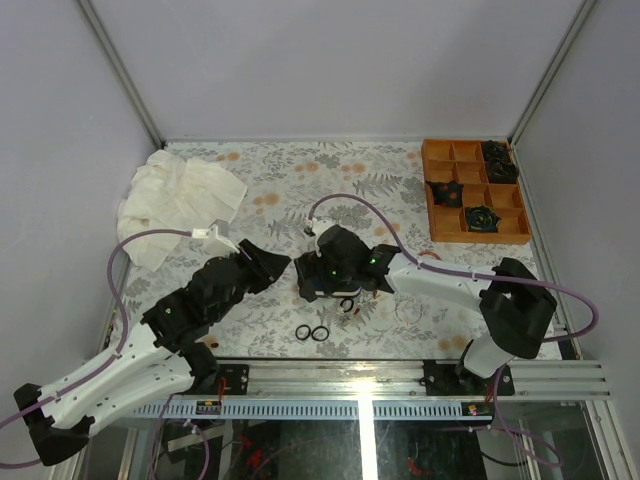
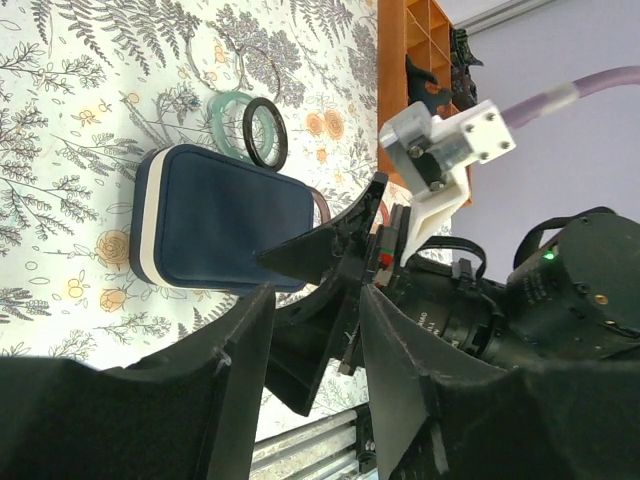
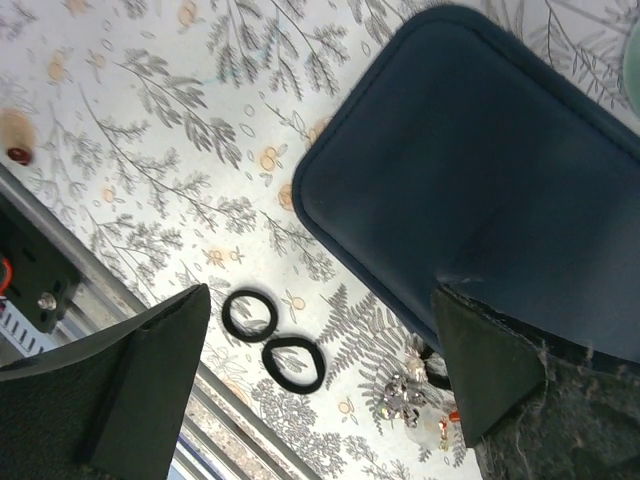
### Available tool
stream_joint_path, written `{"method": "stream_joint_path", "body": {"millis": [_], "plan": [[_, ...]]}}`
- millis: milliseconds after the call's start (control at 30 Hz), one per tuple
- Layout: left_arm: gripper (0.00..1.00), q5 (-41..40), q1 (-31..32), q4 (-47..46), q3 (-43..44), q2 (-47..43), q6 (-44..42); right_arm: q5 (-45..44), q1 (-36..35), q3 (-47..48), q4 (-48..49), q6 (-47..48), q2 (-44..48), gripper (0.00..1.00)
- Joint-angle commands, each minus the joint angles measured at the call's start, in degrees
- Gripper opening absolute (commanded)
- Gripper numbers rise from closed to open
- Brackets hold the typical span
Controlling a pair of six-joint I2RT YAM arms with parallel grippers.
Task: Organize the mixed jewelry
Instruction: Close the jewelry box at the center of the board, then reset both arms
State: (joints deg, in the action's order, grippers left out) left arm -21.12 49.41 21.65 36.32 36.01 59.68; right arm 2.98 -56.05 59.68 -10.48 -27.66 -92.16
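Two black rings [image 1: 311, 333] side by side on the floral table [image 1: 290, 180]

Two small black rings [image 3: 228, 318], one navy case [image 3: 470, 180], one orange tray [image 1: 480, 238], one cloth [image 1: 180, 195], perhaps two bangles [image 2: 247, 130].

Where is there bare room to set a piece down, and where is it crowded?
Bare: the back strip of table between the white cloth and the orange tray. Crowded: the centre, where the left gripper and right gripper meet at the navy case, two black rings by the near edge.
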Motion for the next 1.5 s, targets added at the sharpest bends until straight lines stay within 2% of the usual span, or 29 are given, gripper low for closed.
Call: {"method": "stream_joint_path", "body": {"millis": [0,167,267,300,367,400,600,733,867,1100,1467], "plan": [[0.4,0.38,-0.36,-0.56,2.15,-0.32,-1.88,0.3,-0.18,-0.18,6.16,-0.91,4.44,0.99],[0.42,-0.91,-0.45,0.88,3.46,0.0,-3.21,-5.88,-0.16,-0.19,4.26,-0.46,9.75,1.0],[0.55,-1.8,-0.54,1.81,4.59,0.11,-4.96,-10.44,-0.11,-1.98,2.35,0.04,15.04,1.0],[0.6,-2.08,-0.62,2.19,5.06,0.18,-5.6,-12.07,-0.14,-2.5,1.03,0.18,16.67,1.0],[0.98,-2.79,-0.57,3.47,6.54,0.53,-7.13,-15.66,-0.14,-3.86,-1.83,0.58,20.04,1.0],[1.0,-3.58,-0.6,4.52,7.39,0.82,-7.57,-17.26,-0.16,-4.47,-3.4,0.93,21.54,1.0],[1.0,-5.6,-0.67,8.89,12.48,2.1,-10.83,-24.96,-0.12,-9.78,-9.77,2.79,34.69,0.99],[1.0,-7.65,-0.69,11.74,16.54,3.08,-12.25,-28.76,-0.13,-7.51,-19.54,1.18,40.63,0.99],[1.0,-9.45,-0.67,13.86,19.81,4.02,-14.01,-29.96,-0.16,-6.12,-24.61,0.89,45.01,1.0],[1.0,-11.18,-0.71,15.83,21.35,3.47,-14.42,-32.38,-0.16,-8.33,-25.19,0.41,51.17,0.99],[1.0,-11.28,-0.67,16.35,18.85,3.17,-12.97,-33.63,-0.16,-8.68,-25.17,1.01,53.09,0.98]]}}
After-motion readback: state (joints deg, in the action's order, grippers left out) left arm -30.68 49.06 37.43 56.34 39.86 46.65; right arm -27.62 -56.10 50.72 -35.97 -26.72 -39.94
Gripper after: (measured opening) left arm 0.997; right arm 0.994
